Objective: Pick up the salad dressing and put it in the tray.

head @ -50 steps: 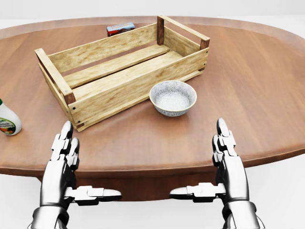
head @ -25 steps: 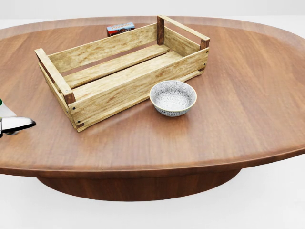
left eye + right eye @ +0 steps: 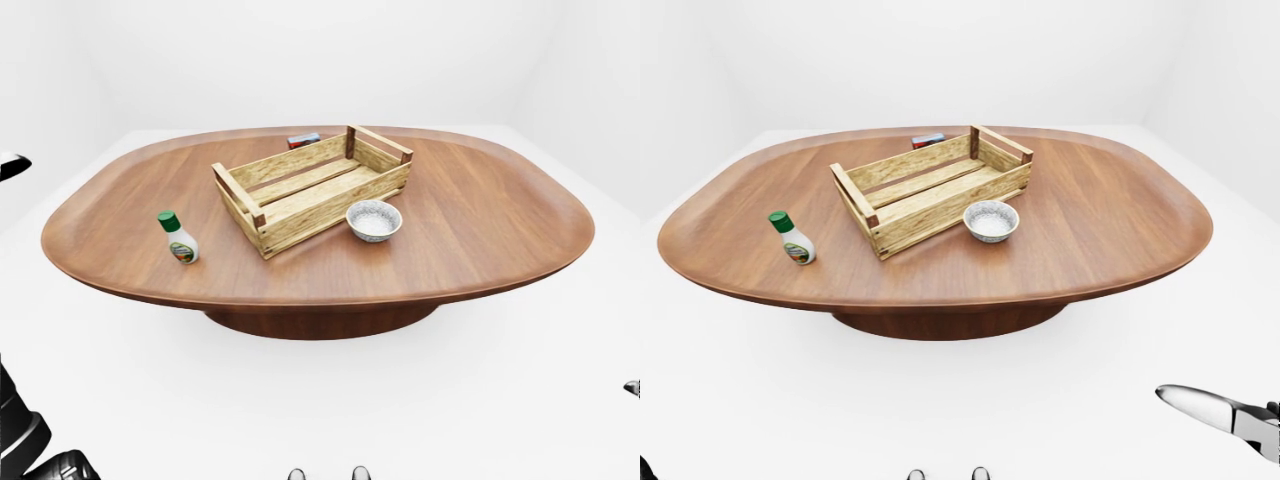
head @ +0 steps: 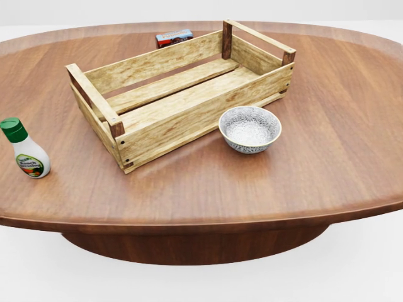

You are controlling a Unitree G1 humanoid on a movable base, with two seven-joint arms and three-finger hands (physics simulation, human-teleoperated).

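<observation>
We see the salad dressing bottle [image 4: 25,151] standing upright on the oval wooden table [image 4: 327,145], near the left edge of the head view, its green cap up and its label facing us. The wooden slatted tray [image 4: 182,88] sits well apart from it toward the centre, set at an angle, and we find nothing lying inside it. A patterned bowl [image 4: 249,128] rests just beside the tray's lower right long side, close to the wood though we cannot tell whether it touches. Past the tray's top side a small red and blue box [image 4: 174,38] lies flat on the table. In the right-eye view a silver finger of the right hand [image 3: 1225,415] reaches in at the lower right corner, clear of the table; we cannot tell whether that hand is spread or closed. In the left-eye view only dark parts of the left arm [image 3: 25,440] show at the lower left, and only a silver fingertip of its hand shows at the upper left edge
</observation>
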